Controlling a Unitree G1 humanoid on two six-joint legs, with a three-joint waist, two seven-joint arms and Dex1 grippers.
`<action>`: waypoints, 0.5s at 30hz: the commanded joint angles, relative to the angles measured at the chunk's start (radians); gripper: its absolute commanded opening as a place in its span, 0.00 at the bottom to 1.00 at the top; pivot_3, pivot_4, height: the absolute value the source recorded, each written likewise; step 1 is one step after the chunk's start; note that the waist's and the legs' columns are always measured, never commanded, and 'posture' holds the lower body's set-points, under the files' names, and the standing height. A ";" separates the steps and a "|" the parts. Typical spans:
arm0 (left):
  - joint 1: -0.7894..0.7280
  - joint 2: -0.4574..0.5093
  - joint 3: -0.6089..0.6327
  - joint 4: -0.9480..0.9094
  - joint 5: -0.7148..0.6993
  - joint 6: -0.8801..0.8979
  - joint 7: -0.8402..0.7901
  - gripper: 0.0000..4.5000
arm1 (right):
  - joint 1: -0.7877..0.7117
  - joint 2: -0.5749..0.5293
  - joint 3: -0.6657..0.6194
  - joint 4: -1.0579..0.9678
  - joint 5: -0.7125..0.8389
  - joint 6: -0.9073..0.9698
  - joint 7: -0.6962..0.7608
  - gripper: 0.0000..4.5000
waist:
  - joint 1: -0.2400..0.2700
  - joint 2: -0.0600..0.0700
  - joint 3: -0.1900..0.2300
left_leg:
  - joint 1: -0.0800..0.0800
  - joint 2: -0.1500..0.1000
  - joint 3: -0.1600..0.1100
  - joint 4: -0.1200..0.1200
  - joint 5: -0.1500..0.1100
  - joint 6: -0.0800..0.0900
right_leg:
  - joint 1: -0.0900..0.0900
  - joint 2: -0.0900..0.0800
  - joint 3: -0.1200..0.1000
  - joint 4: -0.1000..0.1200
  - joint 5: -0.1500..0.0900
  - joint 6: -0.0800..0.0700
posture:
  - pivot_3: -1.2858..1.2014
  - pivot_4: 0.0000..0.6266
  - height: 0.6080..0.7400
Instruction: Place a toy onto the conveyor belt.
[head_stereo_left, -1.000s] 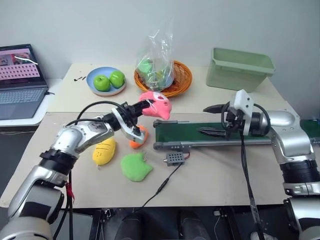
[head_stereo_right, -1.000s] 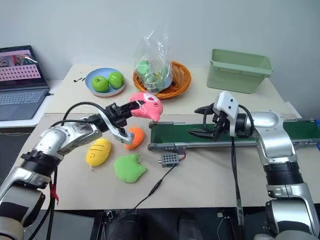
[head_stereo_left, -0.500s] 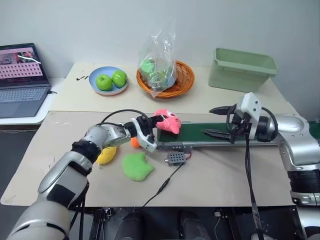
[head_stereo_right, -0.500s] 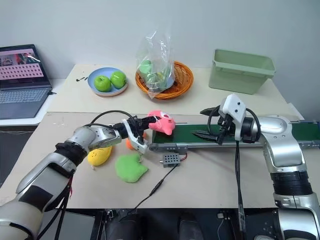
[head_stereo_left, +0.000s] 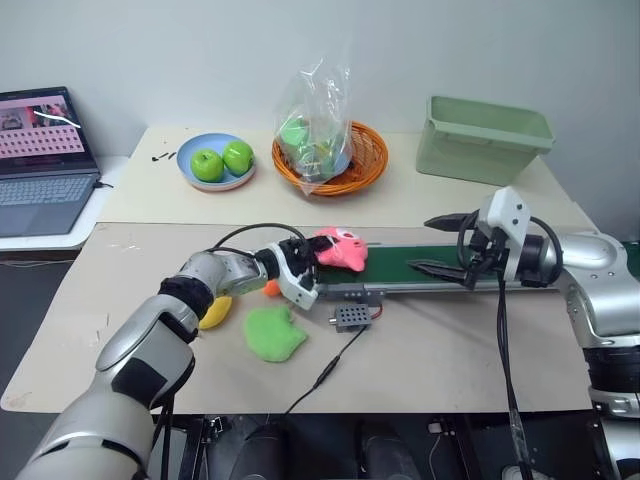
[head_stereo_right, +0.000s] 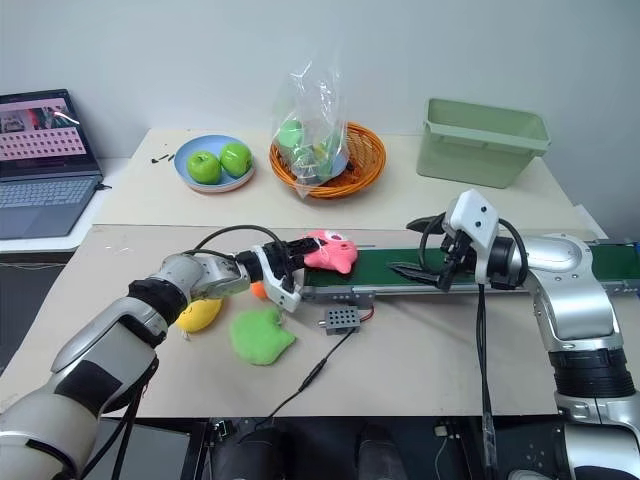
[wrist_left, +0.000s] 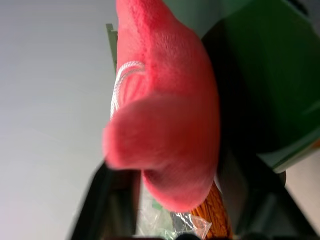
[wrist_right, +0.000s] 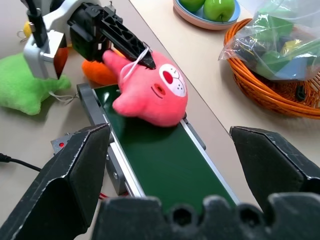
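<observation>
1. I see the pink toy (head_stereo_right: 328, 251) lying on the near end of the conveyor belt (head_stereo_right: 470, 268).
2. My left gripper (head_stereo_right: 290, 258) has its fingers parted around the toy's limb; I cannot tell whether they press it.
3. My right gripper (head_stereo_right: 420, 245) hangs wide open, holding nothing, above the belt.
4. The blue plate (head_stereo_right: 194, 176) holds two green apples (head_stereo_right: 222, 161).
5. The orange basket (head_stereo_right: 356, 163) holds a bagged bundle (head_stereo_right: 308, 125).
6. I cannot see inside the pale green bin (head_stereo_right: 482, 139).

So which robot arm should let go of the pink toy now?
The left one. Its pincer is right at the pink toy, which already lies on the near end of the conveyor belt. The right pincer hangs open farther along the belt, touching nothing.
</observation>
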 joint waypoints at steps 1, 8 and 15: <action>-0.020 0.040 0.031 -0.087 -0.063 -0.066 -0.017 0.87 | -0.007 -0.012 -0.026 -0.015 0.009 -0.014 -0.004 1.00 | -0.001 0.000 0.000 | 0.000 0.000 0.000 0.000 0.000 0.000 | 0.000 0.000 0.000 0.000 0.000 0.000 | 0.52 0.24 1.00; 0.005 0.105 0.121 -0.234 -0.192 -0.070 -0.128 0.99 | -0.043 -0.005 -0.007 0.028 -0.001 -0.032 0.010 1.00 | 0.000 0.000 0.000 | 0.000 0.000 0.000 0.000 0.000 0.000 | 0.000 0.000 0.000 0.000 0.000 0.000 | 0.52 0.24 1.00; 0.200 0.147 0.197 -0.385 -0.951 0.002 -0.869 0.99 | -0.094 -0.017 0.017 0.071 -0.019 -0.057 0.044 1.00 | -0.010 0.001 -0.001 | 0.001 0.001 0.001 0.000 0.000 0.000 | 0.000 0.000 0.001 0.001 0.000 0.000 | 0.52 0.24 1.00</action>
